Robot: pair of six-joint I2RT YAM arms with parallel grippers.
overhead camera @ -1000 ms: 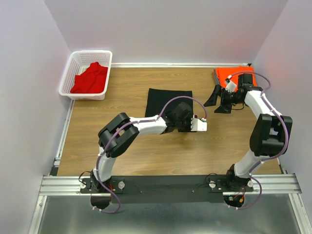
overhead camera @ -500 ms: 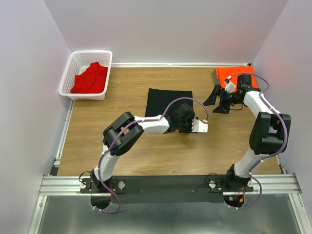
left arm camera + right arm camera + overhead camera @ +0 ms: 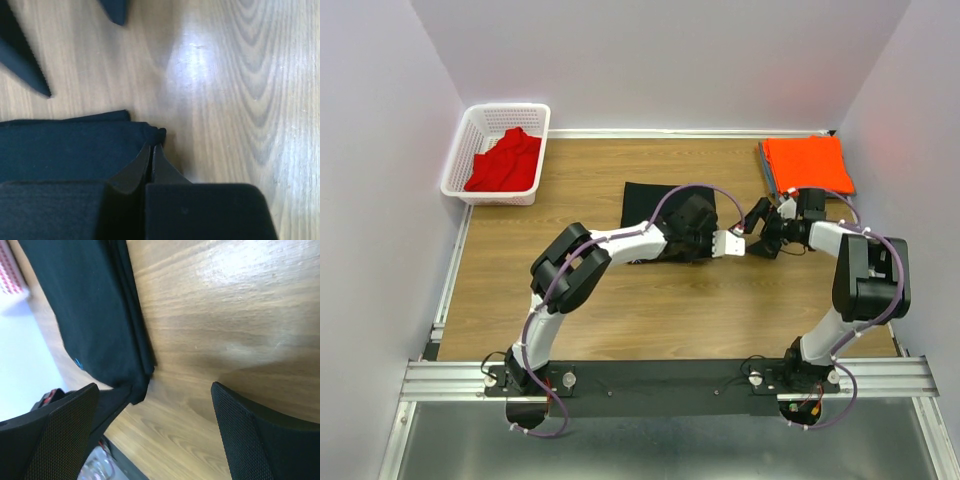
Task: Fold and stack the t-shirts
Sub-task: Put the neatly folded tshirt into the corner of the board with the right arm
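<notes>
black t-shirt (image 3: 640, 205), folded flat, layered edges

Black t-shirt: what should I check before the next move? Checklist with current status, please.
1. Left pincer shut at the black t-shirt corner: ok.
2. Cloth actually caught between its jaws: cannot tell.
3. Right pincer open: ok.
4. Right pincer touching the cloth: cannot tell; the corner shows between its fingers, but contact is unclear.
5. Orange t-shirt folded flat at the far right: ok.
6. Red t-shirt folded: not ok, bunched in the basket.
</notes>
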